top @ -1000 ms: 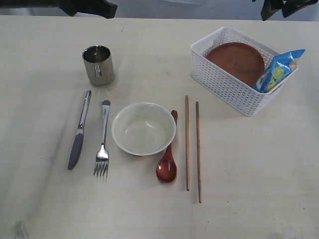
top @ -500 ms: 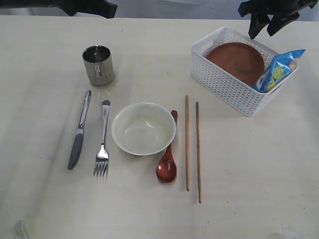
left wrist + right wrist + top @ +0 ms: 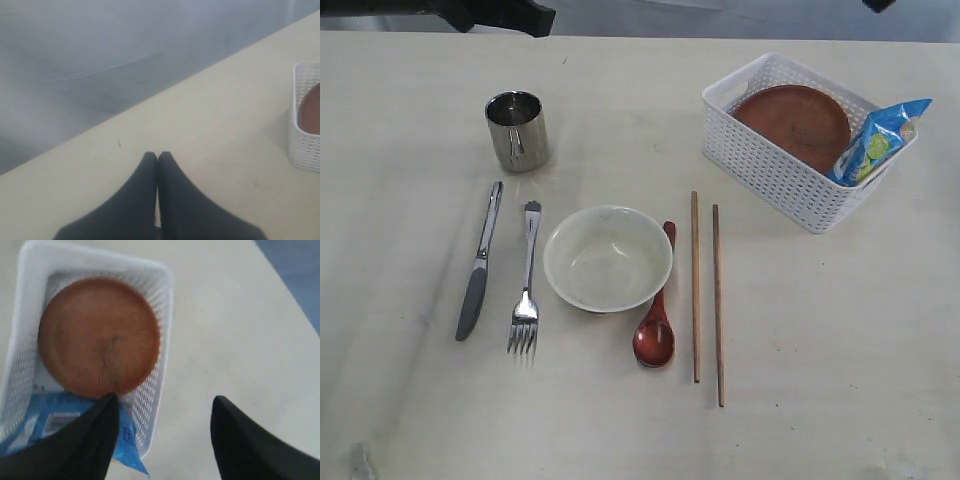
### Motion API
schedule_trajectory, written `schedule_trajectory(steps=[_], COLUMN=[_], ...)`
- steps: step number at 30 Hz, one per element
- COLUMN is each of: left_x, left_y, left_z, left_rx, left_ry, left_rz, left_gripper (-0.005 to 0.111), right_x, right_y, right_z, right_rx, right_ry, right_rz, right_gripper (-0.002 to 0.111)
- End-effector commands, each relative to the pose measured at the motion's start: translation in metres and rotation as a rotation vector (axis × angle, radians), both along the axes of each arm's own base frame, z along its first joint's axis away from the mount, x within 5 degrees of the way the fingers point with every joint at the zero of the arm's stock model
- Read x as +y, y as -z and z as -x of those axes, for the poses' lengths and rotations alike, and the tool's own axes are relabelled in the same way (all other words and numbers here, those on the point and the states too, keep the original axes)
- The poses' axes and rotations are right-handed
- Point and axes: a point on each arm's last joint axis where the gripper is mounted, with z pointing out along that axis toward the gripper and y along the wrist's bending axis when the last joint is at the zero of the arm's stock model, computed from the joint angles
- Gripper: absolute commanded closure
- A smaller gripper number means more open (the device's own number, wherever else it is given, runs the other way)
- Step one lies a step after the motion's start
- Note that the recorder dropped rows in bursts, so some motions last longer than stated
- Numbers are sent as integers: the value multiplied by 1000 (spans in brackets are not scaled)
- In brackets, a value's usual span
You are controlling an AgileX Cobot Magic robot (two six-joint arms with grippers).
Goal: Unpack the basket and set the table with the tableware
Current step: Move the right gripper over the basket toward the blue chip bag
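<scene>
The white basket (image 3: 770,170) stands at the table's (image 3: 840,330) back right, with the brown plate (image 3: 792,122) lying inside it. On the table lie the steel cup (image 3: 517,130), knife (image 3: 480,262), fork (image 3: 527,280), cream bowl (image 3: 608,258), red-brown spoon (image 3: 656,320) and two chopsticks (image 3: 696,285). My right gripper (image 3: 165,398) hovers open and empty high above the basket (image 3: 165,320) and the plate (image 3: 99,335). My left gripper (image 3: 157,154) is shut on nothing above the table's far edge, well away from the basket (image 3: 305,145).
A blue snack packet (image 3: 876,140) leans against the basket's right end, beside the plate. The left arm (image 3: 490,12) shows as a dark shape at the table's back left edge. Bare tabletop lies in front of the basket.
My right gripper dipped toward the basket's back edge half a second ago, then rose almost out of the exterior view. Its jaws stand slightly wider. Nothing on the table moved.
</scene>
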Motion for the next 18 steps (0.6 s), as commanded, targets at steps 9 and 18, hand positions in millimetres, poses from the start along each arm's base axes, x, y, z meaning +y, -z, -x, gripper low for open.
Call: schedule_trajectory(steps=[9,18], left_x=[0,0], left_y=[2,2], left_z=[0,0], left_rx=[0,0], left_ry=[-18,-18], left_rz=[-3,-3], left_gripper=[107,107], right_x=[0,6], right_y=[46,78], right_z=[26,43], right_rx=[114,267], right_ry=[-666,-776], right_rz=[170,319], right_gripper=[55,55])
